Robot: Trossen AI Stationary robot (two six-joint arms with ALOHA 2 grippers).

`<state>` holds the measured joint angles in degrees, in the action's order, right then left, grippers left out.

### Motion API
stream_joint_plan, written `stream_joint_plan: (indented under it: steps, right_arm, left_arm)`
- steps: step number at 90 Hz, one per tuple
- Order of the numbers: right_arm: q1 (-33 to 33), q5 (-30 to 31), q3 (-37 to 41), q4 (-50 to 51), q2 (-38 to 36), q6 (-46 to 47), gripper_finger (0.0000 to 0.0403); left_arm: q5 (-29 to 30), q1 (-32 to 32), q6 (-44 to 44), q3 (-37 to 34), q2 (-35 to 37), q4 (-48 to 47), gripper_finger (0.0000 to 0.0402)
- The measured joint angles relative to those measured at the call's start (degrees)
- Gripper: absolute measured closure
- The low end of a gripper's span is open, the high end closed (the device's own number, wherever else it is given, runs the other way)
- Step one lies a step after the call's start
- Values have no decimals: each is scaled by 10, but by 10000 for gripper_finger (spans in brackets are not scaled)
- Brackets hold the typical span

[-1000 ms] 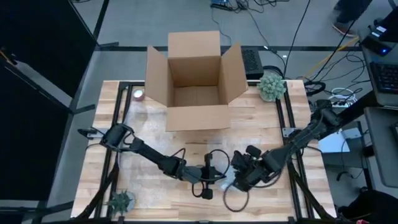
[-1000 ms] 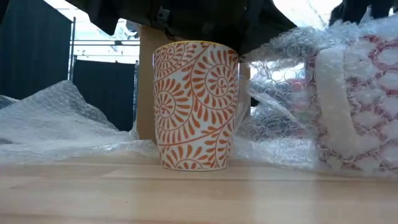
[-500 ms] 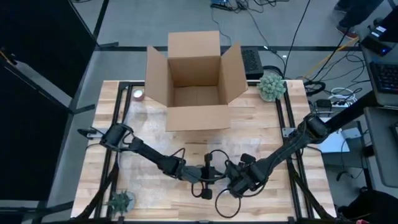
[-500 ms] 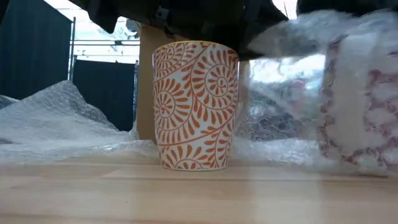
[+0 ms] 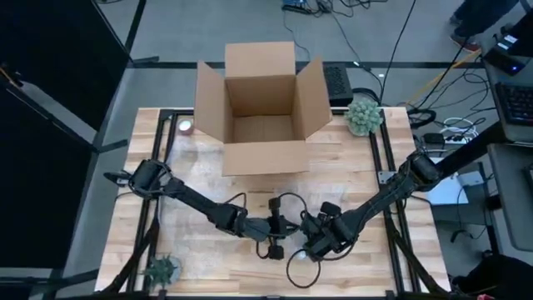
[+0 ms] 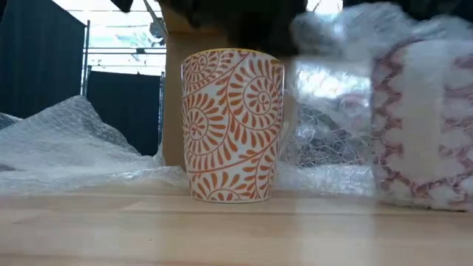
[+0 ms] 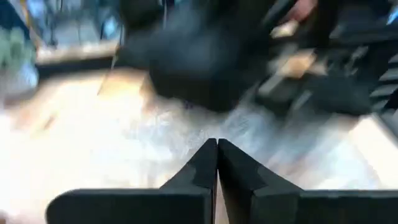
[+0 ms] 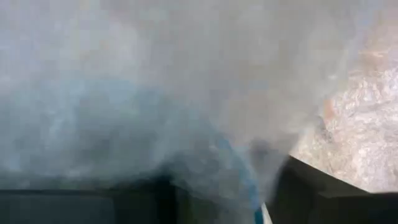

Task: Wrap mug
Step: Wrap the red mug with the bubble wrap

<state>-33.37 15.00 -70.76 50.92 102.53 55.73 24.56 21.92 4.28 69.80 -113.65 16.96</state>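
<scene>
A white mug with an orange swirling leaf pattern (image 6: 233, 124) stands upright on the wooden table (image 6: 222, 229) at its near edge, seen level from table height. Just beside it, toward the right arm's side, a second mug with a pink pattern, already wrapped in bubble wrap (image 6: 421, 125), stands on the table; whether the two touch cannot be told. Loose clear bubble wrap (image 6: 66, 144) lies crumpled on the table behind and to the other side of the orange mug. From above, both dark arms reach in low over this near middle part of the table. The left pincer (image 5: 277, 239) sits close to the right pincer (image 5: 315, 247), almost meeting. The left wrist camera shows the left pincer (image 7: 217, 163) with its two dark fingers pressed together on nothing. The right wrist camera is filled with blurred bubble wrap (image 8: 186, 93) right against it, so whether the right pincer is spread or closed cannot be told. Farther back, an open, empty cardboard box (image 5: 260, 108) stands at the far middle of the table. A small green plant (image 5: 364, 115) sits at the far corner on the right arm's side.
</scene>
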Motion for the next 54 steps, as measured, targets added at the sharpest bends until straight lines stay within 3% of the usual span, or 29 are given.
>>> stream_joint_plan:
  steps: [10, 15, 43, 54]
  right_arm:
    - [1, 0, 0, 0, 0, -2, 236]
    - [0, 0, 0, 0, 0, -5, 236]
    - [1, -4, -1, -1, -2, -14, 236]
    - [3, -8, -1, -1, -2, -25, 236]
  left_arm:
    - [58, 1, -2, 0, 1, 5, 402]
    - [59, -3, -5, 0, 2, 20, 402]
    - [-91, -29, -5, 0, 0, 105, 402]
    - [-108, -29, -5, 0, -18, 124, 402]
